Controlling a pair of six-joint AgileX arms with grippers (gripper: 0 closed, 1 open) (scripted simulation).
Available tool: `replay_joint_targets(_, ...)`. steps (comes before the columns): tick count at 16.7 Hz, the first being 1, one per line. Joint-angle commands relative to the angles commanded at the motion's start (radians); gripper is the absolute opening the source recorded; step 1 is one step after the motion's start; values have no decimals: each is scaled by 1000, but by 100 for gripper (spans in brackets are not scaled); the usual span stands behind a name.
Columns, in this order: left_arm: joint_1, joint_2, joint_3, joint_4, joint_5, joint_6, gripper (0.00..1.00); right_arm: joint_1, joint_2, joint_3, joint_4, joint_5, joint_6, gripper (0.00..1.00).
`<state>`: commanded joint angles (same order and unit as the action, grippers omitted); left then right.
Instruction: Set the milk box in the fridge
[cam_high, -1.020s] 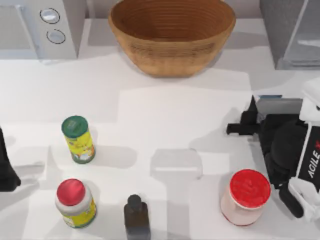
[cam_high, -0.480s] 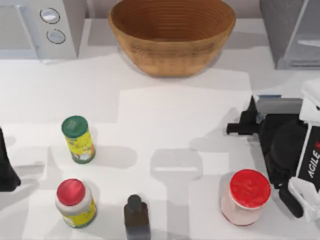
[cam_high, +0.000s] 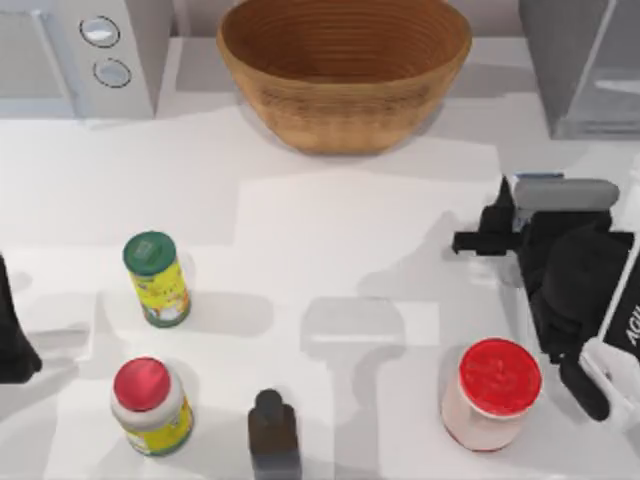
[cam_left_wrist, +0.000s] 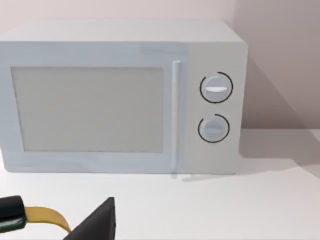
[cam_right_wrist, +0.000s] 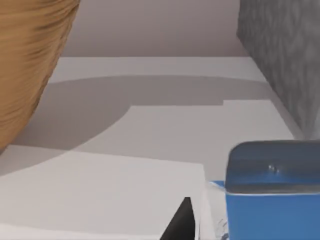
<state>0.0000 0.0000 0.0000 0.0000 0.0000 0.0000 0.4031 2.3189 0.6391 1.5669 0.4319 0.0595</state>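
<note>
The milk box (cam_high: 565, 192) is at the table's right side, its grey ridge and a sliver of blue showing above the black wrist. My right gripper (cam_high: 532, 214) is shut on it, with one dark finger (cam_high: 500, 212) at the box's left. In the right wrist view the box's blue top (cam_right_wrist: 272, 210) is close up beside a black fingertip (cam_right_wrist: 181, 222). The fridge (cam_high: 580, 60) stands at the back right corner with its pale door panel, and its grey side wall (cam_right_wrist: 282, 55) rises just beyond the box. My left gripper (cam_high: 10, 340) is parked at the table's left edge.
A wicker basket (cam_high: 345, 70) stands at the back middle and a white microwave (cam_high: 80, 55) with two knobs at the back left. A pinkish red-lidded jar (cam_high: 492, 392) stands just in front of my right arm. A green-lidded jar (cam_high: 155, 278), a red-lidded yellow jar (cam_high: 148, 405) and a dark bottle (cam_high: 273, 435) stand front left.
My right gripper has moved a little toward the back of the table, carrying the milk box with it. The left arm has not moved.
</note>
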Motion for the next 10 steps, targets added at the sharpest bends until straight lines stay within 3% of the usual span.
replay_joint_targets(10,0,0,0,0,0,0,100,1,-262,-1,-261,-3,3,0)
